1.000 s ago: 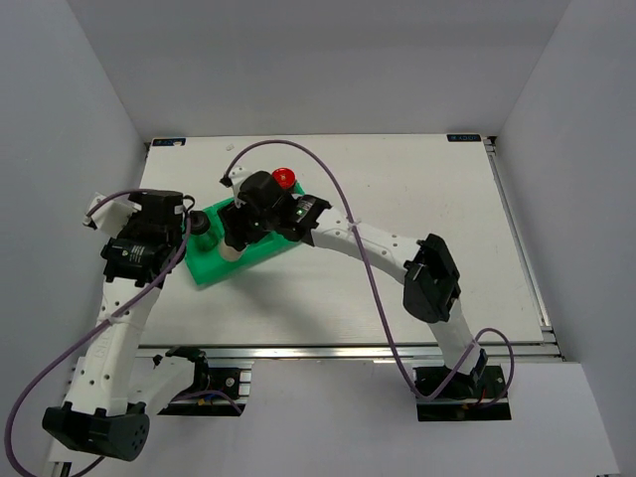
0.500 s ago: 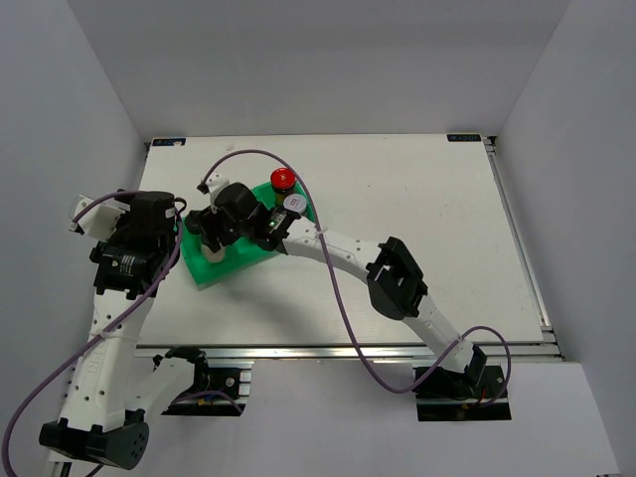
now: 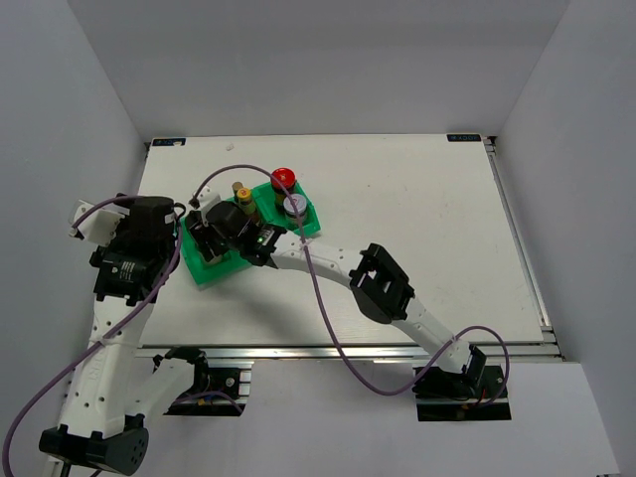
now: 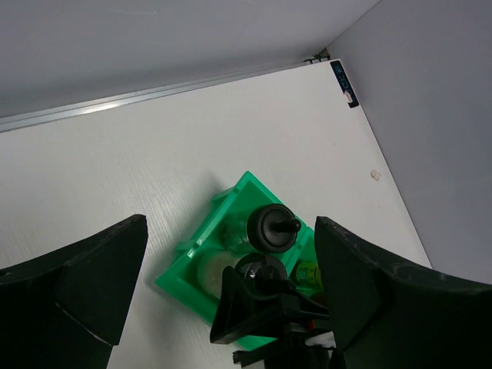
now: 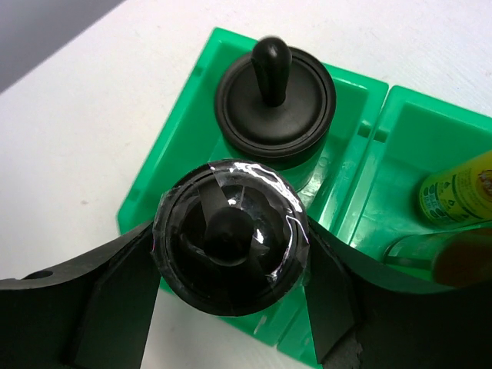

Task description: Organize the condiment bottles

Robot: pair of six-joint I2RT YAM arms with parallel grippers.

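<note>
Your right gripper [image 5: 229, 286] is holding a short black-lidded jar [image 5: 231, 234], with the jaws clamped on its sides just under the lid. It is hanging over an end compartment of the green divided bin [image 5: 192, 115]; whether it is touching the floor cannot be told. A second black-lidded jar [image 5: 275, 92] is sitting in the same compartment, just beside it.

Judgement: the held jar is handling as small, rigid and light. Its film-covered lid is looking slick, so grip the body, not the knob.

The bin walls and the neighbouring jar are crowding both jaws, so straight up is looking like the freest way out.

Your left gripper [image 4: 229, 246] is hovering beside the bin, jaws wide apart and empty.
</note>
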